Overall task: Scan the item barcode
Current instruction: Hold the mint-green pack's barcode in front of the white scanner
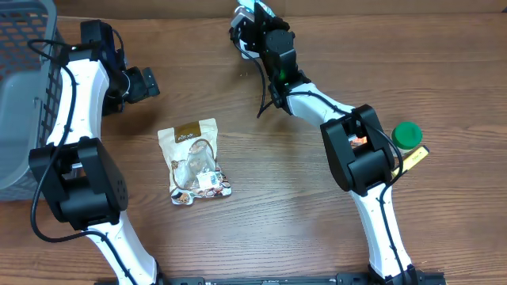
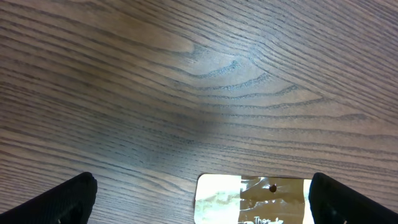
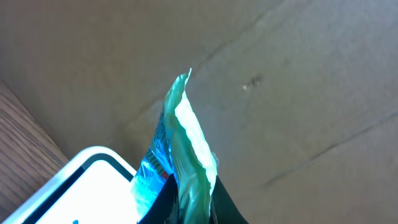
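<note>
A teal and blue foil packet (image 3: 186, 134) stands upright in the right wrist view, and my right gripper (image 3: 189, 194) is shut on its lower part. A white device with a dark-edged face (image 3: 74, 186) sits just left of it. No barcode shows on the packet. From overhead, the right gripper (image 1: 247, 21) is at the table's far edge with a sliver of the packet (image 1: 255, 8) showing. My left gripper (image 2: 202, 202) is open and low over the table, with the top of a brown and cream snack pouch (image 2: 255, 199) beyond its empty fingers (image 2: 62, 202).
The snack pouch (image 1: 194, 158) lies flat in the middle of the table. A grey mesh basket (image 1: 24, 87) stands at the left edge. A green-capped bottle (image 1: 406, 134) and a yellow item (image 1: 413, 158) lie right of the right arm. A cardboard wall (image 3: 280, 74) rises behind the packet.
</note>
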### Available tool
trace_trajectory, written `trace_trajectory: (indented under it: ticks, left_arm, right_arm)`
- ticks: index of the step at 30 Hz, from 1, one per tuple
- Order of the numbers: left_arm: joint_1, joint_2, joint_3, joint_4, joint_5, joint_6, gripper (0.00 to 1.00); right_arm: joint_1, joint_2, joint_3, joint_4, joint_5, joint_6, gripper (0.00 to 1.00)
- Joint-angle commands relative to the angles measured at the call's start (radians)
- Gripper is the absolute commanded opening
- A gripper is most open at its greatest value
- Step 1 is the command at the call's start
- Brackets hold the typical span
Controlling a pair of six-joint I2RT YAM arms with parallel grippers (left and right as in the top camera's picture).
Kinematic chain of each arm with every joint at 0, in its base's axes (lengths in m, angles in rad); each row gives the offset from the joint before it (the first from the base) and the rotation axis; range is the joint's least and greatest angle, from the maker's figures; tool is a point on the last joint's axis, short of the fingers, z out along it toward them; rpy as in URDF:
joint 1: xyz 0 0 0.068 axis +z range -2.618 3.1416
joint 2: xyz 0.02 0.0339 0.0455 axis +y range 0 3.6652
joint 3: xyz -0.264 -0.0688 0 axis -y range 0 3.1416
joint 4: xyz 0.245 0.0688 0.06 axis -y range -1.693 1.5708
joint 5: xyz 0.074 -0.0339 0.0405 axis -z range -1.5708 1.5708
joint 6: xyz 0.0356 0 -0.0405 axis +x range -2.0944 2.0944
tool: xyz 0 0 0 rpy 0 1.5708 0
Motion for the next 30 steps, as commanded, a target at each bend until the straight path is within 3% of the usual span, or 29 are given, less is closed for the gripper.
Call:
trace_trajectory:
  ticks: [1, 11, 18, 30]
  left_arm:
    - [-0.002, -0.042, 0.02, 0.001, -0.003, 0.011, 1.0]
    - [-0.002, -0.042, 0.02, 0.001, -0.003, 0.011, 1.0]
    - [-0.002, -0.042, 0.019, 0.001, -0.003, 0.011, 1.0]
    - [-0.002, -0.042, 0.019, 0.001, -0.003, 0.011, 1.0]
  right_arm:
    - [-0.005, 0.01, 0.018, 0.012, 0.014, 0.0, 0.04]
    - [-0.002, 0.025, 0.018, 0.078, 0.07, 0.014, 0.04]
    - [0.002, 0.026, 0.018, 0.049, 0.071, 0.213, 0.04]
    - [0.024, 0.059, 0.018, 0.011, 0.111, 0.211, 0.04]
